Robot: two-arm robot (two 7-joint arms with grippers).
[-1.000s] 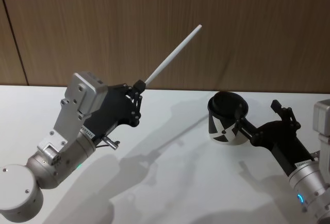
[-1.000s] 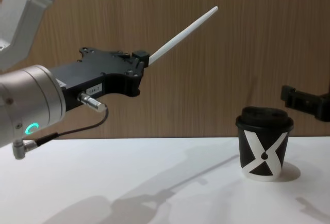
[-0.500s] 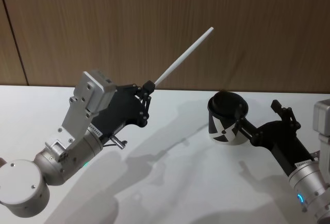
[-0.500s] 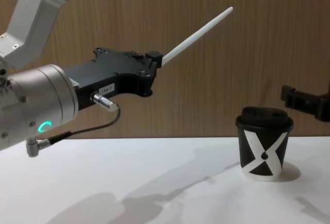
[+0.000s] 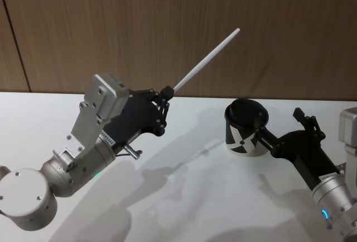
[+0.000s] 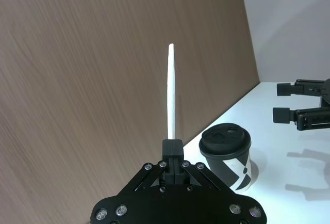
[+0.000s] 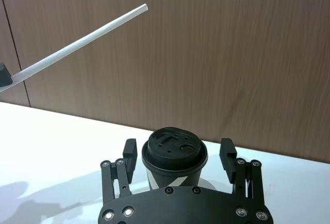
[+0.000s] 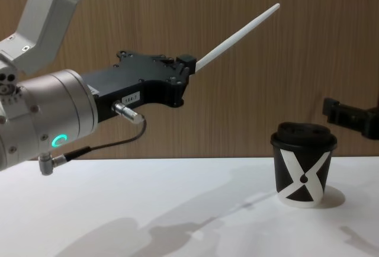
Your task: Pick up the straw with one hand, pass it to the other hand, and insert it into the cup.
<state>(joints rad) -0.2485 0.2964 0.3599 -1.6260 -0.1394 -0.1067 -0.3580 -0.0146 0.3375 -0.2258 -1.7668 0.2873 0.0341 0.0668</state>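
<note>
Chest view shows the left end effector [image 8: 185,63] clamped on the straw [image 8: 237,37] at its lower end, leaving the length free and angled up toward the right end effector [image 5: 278,118]. That one is spread wide beside the cup [image 8: 303,174] on the table [image 8: 148,209], likely ready for handover.

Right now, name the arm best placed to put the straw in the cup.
Right: the right gripper sits by the cup, jaws open; the left gripper holds the straw high, away from it.
</note>
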